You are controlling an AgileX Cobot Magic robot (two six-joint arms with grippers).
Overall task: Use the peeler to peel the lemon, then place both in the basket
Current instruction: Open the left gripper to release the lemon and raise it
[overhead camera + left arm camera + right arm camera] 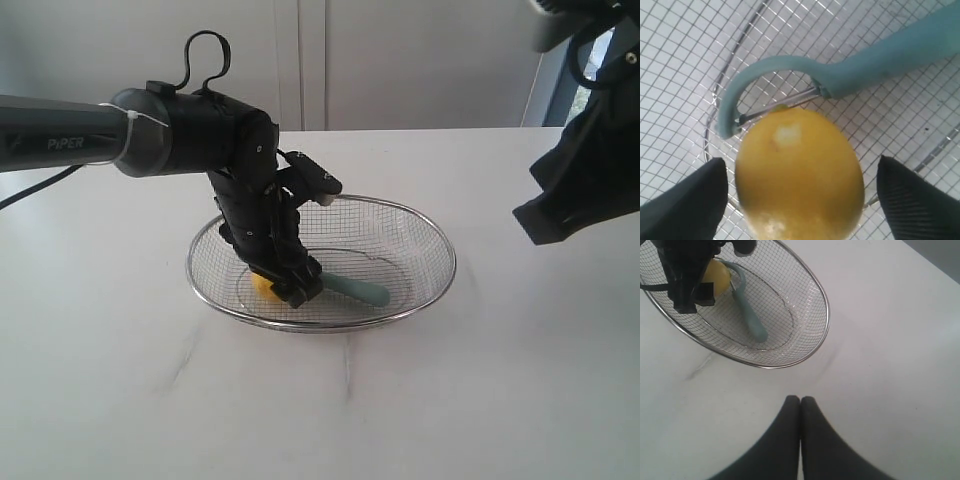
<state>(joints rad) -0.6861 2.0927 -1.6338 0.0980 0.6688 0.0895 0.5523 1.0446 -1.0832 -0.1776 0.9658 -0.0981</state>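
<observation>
The yellow lemon (800, 175) lies on the mesh floor of the wire basket (440, 250), with a small pale patch on its skin. My left gripper (800, 200) reaches down into the basket and stands open. Its black fingers (690, 205) flank the lemon with a gap on each side. The teal peeler (880, 60) lies in the basket too, its forked head and blade right against the lemon. From outside, the lemon (262, 284) is mostly hidden behind the left gripper (290, 290). My right gripper (800, 400) is shut and empty, above the bare table.
The white table (120, 400) surrounds the basket on all sides. My right arm (585, 180) hangs at the far right, well away from the basket. A wall and a window edge stand behind the table.
</observation>
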